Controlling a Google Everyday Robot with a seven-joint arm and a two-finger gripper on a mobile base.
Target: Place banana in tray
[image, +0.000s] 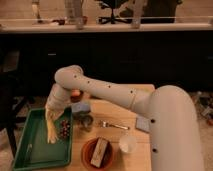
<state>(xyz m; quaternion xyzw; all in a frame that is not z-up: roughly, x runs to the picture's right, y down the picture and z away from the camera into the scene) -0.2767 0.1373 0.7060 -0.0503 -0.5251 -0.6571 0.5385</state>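
One banana (51,127) hangs from my hand (50,111), which grips its upper end. Its long axis runs near vertical, tip down over the tray (30,150) floor at the bench's left. Release calls for opening my hand.

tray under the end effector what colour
Green tray, camera view; the end effector holds the banana over it.

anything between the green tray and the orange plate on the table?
Camera view: only bare tabletop separates the tray from the orange plate. The gripper hangs over the tray with the banana.
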